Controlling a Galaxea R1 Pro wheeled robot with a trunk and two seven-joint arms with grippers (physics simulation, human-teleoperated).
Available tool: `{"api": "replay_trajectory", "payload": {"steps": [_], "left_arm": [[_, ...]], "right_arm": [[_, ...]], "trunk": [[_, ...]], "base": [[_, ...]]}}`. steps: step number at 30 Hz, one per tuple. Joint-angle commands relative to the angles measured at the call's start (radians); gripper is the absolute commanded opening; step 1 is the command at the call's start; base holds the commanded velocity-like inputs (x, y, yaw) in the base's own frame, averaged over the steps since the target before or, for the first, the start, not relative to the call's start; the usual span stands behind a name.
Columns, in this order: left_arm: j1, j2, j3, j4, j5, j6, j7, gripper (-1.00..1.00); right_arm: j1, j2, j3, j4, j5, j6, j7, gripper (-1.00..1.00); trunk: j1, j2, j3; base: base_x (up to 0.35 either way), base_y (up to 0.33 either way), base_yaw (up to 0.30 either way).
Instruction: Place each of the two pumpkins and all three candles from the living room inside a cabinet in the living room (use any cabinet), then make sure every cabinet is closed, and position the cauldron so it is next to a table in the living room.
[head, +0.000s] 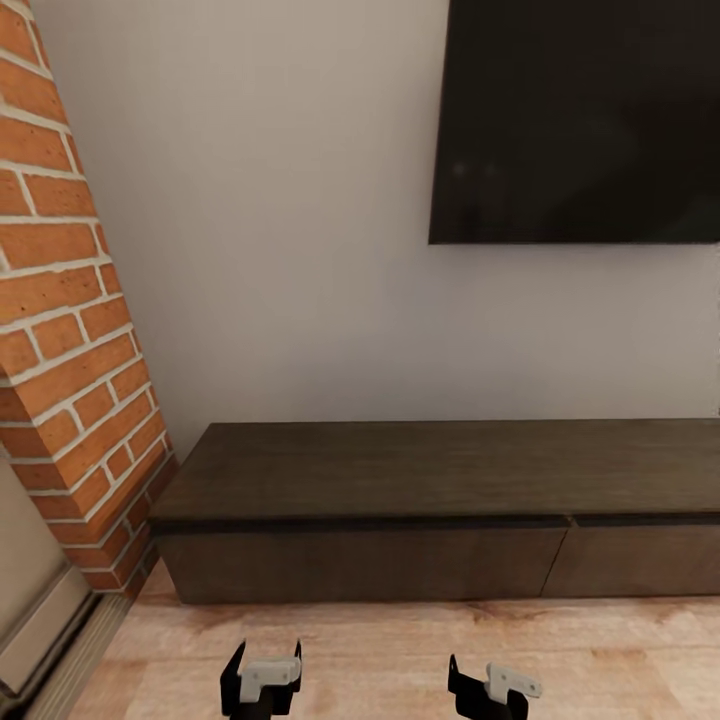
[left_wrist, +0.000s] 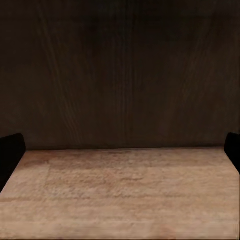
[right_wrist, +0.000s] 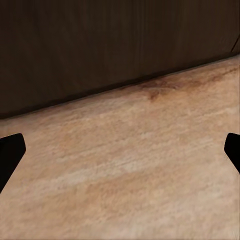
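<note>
Down at 6 o'clock in the head view, the left gripper (head: 262, 668) and right gripper (head: 490, 680) hang over the floor (head: 400, 650). Both are wide open and hold nothing. Past them, at 12 o'clock, the cabinet (head: 440, 500) stands against the wall (head: 280, 250), its drawers shut and its top bare. Bricks (head: 70, 330) rise at 9 o'clock. A TV (head: 580, 120) hangs at 1 o'clock.

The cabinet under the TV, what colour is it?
Dark brown wood cabinet, best seen in the head view.
</note>
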Motion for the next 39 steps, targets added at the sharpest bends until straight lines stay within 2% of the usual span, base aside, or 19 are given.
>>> {"api": "replay_trajectory", "payload": {"steps": [1,9,12,15,17,19,22,28,31,39], "left_arm": [[0.000,0.001,-0.004,0.001,0.004,0.016,0.007,1.00],[0.034,0.000,-0.002,0.000,0.006,0.069,0.007,1.00],[0.040,0.001,-0.001,-0.002,0.009,0.110,0.007,1.00],[0.043,0.001,0.000,-0.005,0.033,0.139,0.007,1.00],[0.044,0.001,-0.001,-0.006,0.068,0.152,0.007,1.00],[0.044,0.002,-0.002,-0.006,0.078,0.157,0.007,1.00],[0.046,0.002,-0.003,-0.011,0.089,0.169,0.007,1.00],[0.053,0.003,-0.001,-0.029,0.096,0.263,0.007,1.00],[0.054,0.003,-0.003,-0.039,0.097,0.286,0.007,1.00],[0.054,0.003,-0.005,-0.046,0.095,0.302,0.007,1.00]], "right_arm": [[0.000,-0.001,0.008,0.002,-0.009,-0.005,-0.007,1.00],[0.007,-0.004,0.003,0.002,-0.009,-0.003,-0.008,1.00],[0.009,-0.006,0.004,0.000,-0.008,-0.003,-0.007,1.00],[0.010,-0.007,0.005,0.000,-0.006,-0.003,-0.007,1.00],[0.011,-0.007,0.005,-0.001,-0.007,-0.003,-0.007,1.00],[0.011,-0.007,0.005,-0.001,-0.007,-0.003,-0.007,1.00],[0.012,-0.008,0.005,-0.001,-0.007,-0.003,-0.007,1.00],[0.012,-0.009,0.005,0.000,-0.005,-0.003,-0.005,1.00],[0.012,-0.009,0.005,0.001,-0.004,-0.003,-0.003,1.00],[0.014,-0.008,0.006,0.003,-0.006,-0.006,-0.001,1.00]], "trunk": [[-0.001,0.000,0.003],[-0.004,0.002,0.034],[-0.006,0.003,0.046],[-0.007,0.003,0.057],[-0.008,0.004,0.065],[-0.008,0.004,0.069],[-0.020,0.025,0.078],[-0.043,0.067,0.097],[-0.054,0.088,0.106],[-0.085,0.144,0.131]], "base": [[0.000,0.000,0.000],[0.000,0.000,0.000],[0.000,0.000,0.000],[0.000,0.000,0.000],[0.000,0.000,0.000],[0.000,0.000,0.000],[0.000,0.000,0.000],[0.000,0.000,0.000],[0.000,0.000,0.000],[-0.153,0.000,0.000]]}}
